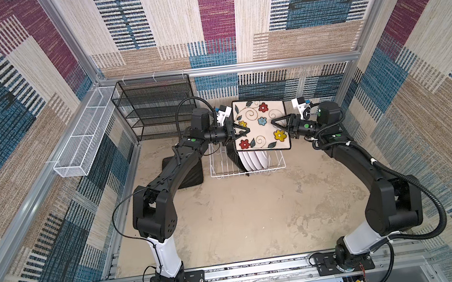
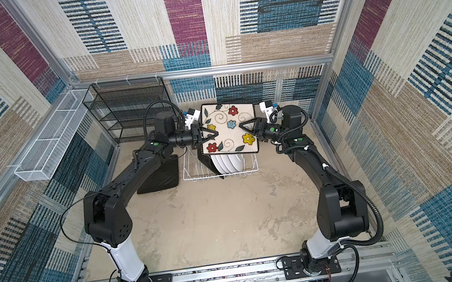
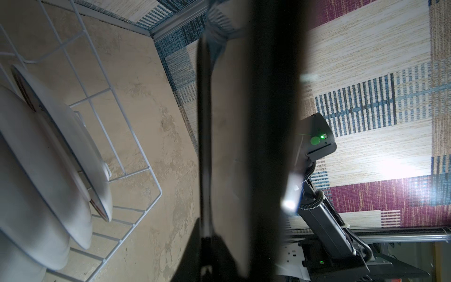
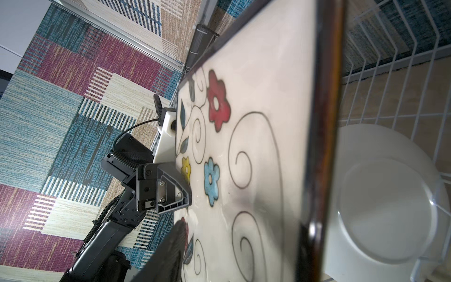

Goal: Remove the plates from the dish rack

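The left gripper [image 1: 243, 130] is clamped on the left edge of a square plate [image 1: 260, 121], whose cream face with red, blue and yellow flowers is turned upward. In the right wrist view one of its fingers [image 4: 170, 188] lies on that face just inside the rim, and the other is hidden underneath. In the left wrist view the plate's dark edge runs straight out between the fingers, too blurred for more detail.

The right gripper [image 1: 274, 121] reaches in from the opposite edge. Its fingers sit astride the rim but stand parted, the upper one [image 4: 174, 251] showing well apart from the rim in the right wrist view, so it has no grip on the plate.

The plate hangs in the air between the two pairs of fingertips, roughly level with a slight tilt. Straight below both sets of fingers the dish rack [image 1: 222, 174] sits on the table [image 1: 241, 217]. Inside it, round white plates [image 1: 255, 160] stand on edge in a row beneath the gap between the fingertips. A black-backed plate [image 1: 233, 158] stands upright just beside them, under the left fingers.

Behind the left fingers, below that arm's forearm, a black square plate [image 1: 191, 176] lies flat on the table beside the rack, partly covered by the arm
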`<state>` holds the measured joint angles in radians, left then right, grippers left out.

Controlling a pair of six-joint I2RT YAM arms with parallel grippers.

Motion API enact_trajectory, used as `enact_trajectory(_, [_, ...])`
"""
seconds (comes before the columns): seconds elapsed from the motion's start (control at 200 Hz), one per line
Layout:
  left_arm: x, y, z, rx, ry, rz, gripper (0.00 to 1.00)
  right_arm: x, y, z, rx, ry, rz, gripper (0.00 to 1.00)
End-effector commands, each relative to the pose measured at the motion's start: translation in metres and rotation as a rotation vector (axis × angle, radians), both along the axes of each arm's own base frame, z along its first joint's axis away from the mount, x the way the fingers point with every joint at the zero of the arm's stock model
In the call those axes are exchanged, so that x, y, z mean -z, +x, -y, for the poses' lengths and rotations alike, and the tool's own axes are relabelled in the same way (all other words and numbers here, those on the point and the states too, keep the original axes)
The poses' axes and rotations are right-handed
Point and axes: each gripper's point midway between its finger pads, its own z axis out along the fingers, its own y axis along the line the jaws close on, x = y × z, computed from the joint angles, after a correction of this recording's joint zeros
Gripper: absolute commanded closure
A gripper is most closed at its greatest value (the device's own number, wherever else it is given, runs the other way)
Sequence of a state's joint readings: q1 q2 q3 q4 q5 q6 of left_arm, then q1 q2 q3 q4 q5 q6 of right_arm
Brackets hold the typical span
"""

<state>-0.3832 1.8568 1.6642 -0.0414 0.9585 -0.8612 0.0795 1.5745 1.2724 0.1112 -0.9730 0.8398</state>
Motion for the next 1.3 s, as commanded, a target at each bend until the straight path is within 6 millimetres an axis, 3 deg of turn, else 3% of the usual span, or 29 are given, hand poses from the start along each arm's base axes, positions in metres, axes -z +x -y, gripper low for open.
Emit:
enact_trajectory(0.0, [-0.032, -0.002, -0.011, -0.001, -0.023, 0.147, 1.00, -0.011, 0.001, 0.000, -0.001, -0.001, 0.053, 0.33])
enact_trajectory(0.14, [-0.040, -0.003, -0.023, -0.019, -0.007, 0.172, 1.00, -0.013, 0.003, 0.005, 0.049, -0.023, 0.071, 0.13])
enact_trajectory(0.285, [-0.048, -0.005, -0.035, -0.047, 0.014, 0.202, 1.00, -0.022, 0.003, 0.012, 0.106, -0.065, 0.123, 0.00])
enact_trajectory(0.511, [-0.058, -0.008, -0.059, -0.114, 0.101, 0.245, 1.00, -0.049, -0.003, 0.021, 0.152, -0.200, 0.294, 0.01])
enact_trajectory(0.776, [-0.075, -0.020, -0.097, -0.225, 0.341, 0.334, 1.00, -0.075, -0.031, 0.027, 0.161, -0.358, 0.567, 0.01])
enact_trajectory(1.037, [-0.092, -0.034, -0.139, -0.337, 0.588, 0.397, 1.00, -0.075, -0.057, 0.034, 0.171, -0.519, 0.741, 0.01])
enact_trajectory(1.297, [-0.095, -0.046, -0.189, -0.474, 0.812, 0.401, 1.00, -0.070, -0.074, 0.008, 0.077, -0.581, 0.828, 0.01])
